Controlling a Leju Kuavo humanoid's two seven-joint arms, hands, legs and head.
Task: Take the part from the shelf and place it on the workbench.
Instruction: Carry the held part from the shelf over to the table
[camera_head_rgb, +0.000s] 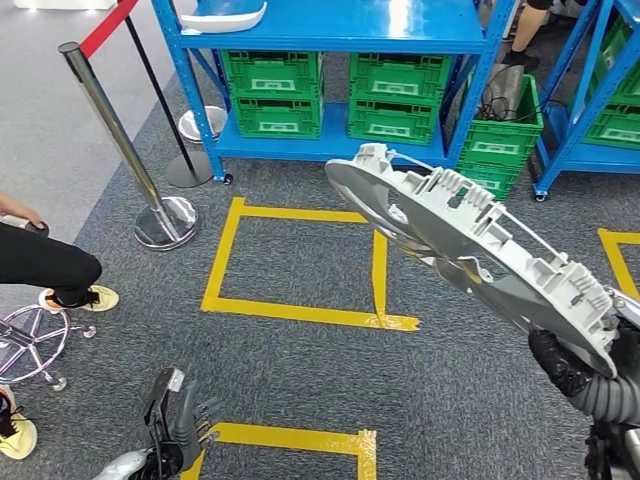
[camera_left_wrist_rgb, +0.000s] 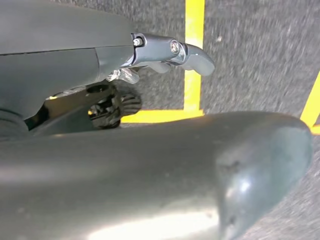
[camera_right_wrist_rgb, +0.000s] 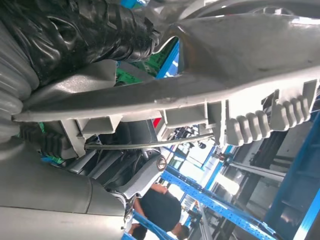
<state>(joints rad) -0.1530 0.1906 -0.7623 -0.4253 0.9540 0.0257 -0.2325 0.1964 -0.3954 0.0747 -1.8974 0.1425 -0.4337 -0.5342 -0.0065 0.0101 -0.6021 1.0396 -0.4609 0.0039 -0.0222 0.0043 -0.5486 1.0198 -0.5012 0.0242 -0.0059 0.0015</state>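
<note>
head view: right hand (camera_head_rgb: 573, 365) at the near right grips the part (camera_head_rgb: 468, 245), dark fingers wrapped round its near end
part: long grey plastic moulding with ribs and clips, held in the air, slanting from the near right up toward the far middle, above the grey carpet (camera_head_rgb: 302, 260)
right wrist view: dark fingers (camera_right_wrist_rgb: 94, 30) close over the part's (camera_right_wrist_rgb: 241, 50) edge, thumb underneath
left hand: hangs low at the near left (camera_head_rgb: 177, 425), holding nothing, fingers apart above a yellow tape line (camera_head_rgb: 302, 438)
left wrist view: one finger (camera_left_wrist_rgb: 177, 50) stretched out over the carpet and tape
shelf: blue rack (camera_head_rgb: 332, 25) at the far side, green crates (camera_head_rgb: 275, 90) on its lower level, a white piece (camera_head_rgb: 223, 18) on its top left
left side: chrome post (camera_head_rgb: 121, 140) with red belt, a person's leg (camera_head_rgb: 45, 260), a stool base (camera_head_rgb: 30, 345)
</note>
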